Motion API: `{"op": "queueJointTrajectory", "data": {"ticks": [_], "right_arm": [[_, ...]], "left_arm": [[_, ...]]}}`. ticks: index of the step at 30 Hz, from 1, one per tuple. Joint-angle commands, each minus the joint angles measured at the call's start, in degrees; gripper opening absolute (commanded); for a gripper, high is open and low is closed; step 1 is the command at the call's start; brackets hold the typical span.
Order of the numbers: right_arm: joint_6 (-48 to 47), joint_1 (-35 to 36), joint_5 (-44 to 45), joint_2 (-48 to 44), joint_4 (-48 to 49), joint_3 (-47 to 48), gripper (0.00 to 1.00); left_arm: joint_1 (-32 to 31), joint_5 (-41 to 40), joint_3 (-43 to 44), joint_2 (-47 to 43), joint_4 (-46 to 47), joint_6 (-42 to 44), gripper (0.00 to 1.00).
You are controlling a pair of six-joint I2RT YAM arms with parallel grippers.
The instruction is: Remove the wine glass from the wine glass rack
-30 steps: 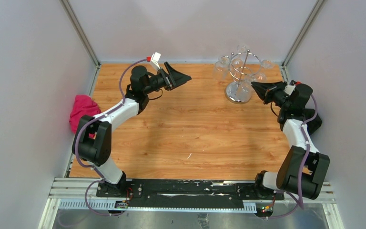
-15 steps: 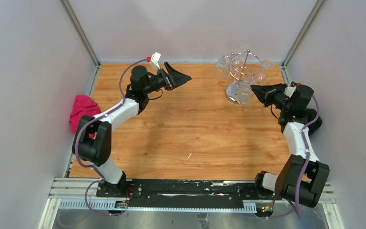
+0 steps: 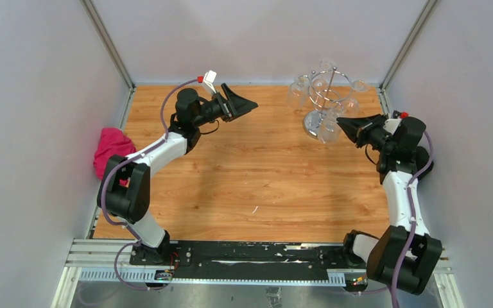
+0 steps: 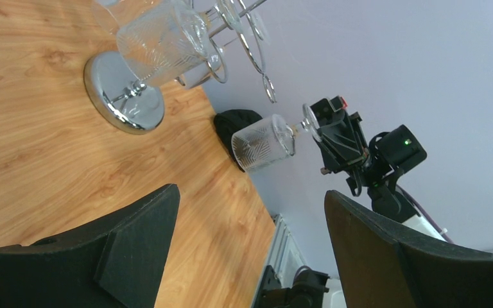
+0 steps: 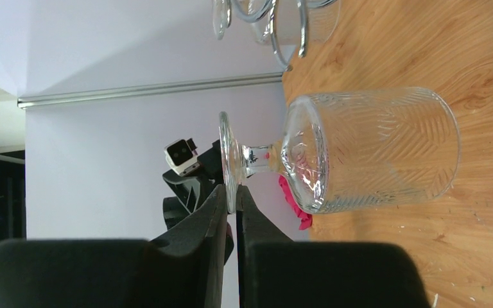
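Observation:
The chrome wine glass rack (image 3: 321, 102) stands at the back right of the table, with several clear glasses hanging from its hooks; it also shows in the left wrist view (image 4: 123, 102). My right gripper (image 3: 341, 122) is shut on the round foot of a clear ribbed wine glass (image 5: 366, 151), which hangs bowl-down, free of the rack hooks, just in front of the rack (image 3: 327, 129). The left wrist view shows the same glass (image 4: 264, 142) held in the air. My left gripper (image 3: 251, 102) is open and empty, in the air left of the rack.
A pink cloth (image 3: 110, 147) lies at the table's left edge. Grey walls close in the table on the left, back and right. The rack's mirrored base (image 3: 320, 125) sits close to the right arm.
My right gripper has pulled back toward me and slightly left with the wine glass, drawing it off the rack's hook. The left arm has not moved.

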Motion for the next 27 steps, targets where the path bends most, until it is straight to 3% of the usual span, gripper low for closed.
{"op": "queueJointTrajectory", "data": {"ticks": [1, 7, 12, 15, 22, 23, 25, 27], "right_arm": [[-0.65, 0.41, -3.63, -4.67, -1.11, 1.30, 0.00], [0.74, 2.65, -3.56, -7.96, -1.13, 3.73, 0.00], [3.41, 8.70, -1.41, -6.65, 4.40, 6.51, 0.00], [5.41, 13.20, 0.20, -4.45, 8.98, 8.66, 0.00], [11.12, 20.22, 2.52, 1.18, 22.18, 12.18, 0.00], [11.83, 20.55, 2.73, 1.82, 23.52, 12.64, 0.00], [12.05, 21.02, 3.11, 2.71, 24.25, 13.84, 0.00], [12.24, 21.59, 3.63, 3.38, 25.19, 14.39, 0.00]], "left_arm": [[-0.03, 0.71, -0.11, -1.41, 1.12, 0.92, 0.89], [-0.28, 0.69, -0.04, -1.70, 1.13, 1.60, 0.89], [-0.98, 1.27, -0.18, -2.34, 3.99, 2.02, 0.89], [-1.17, 2.63, -2.37, -1.82, 14.14, -3.43, 0.89], [-1.16, 5.28, -3.39, 7.52, 53.28, -28.48, 0.89], [-1.17, 5.47, -2.79, 9.41, 55.23, -30.49, 0.88], [-1.17, 5.97, -2.54, 10.30, 55.35, -30.03, 0.73], [-1.17, 6.53, -3.00, 9.96, 55.34, -28.74, 0.65]]}}
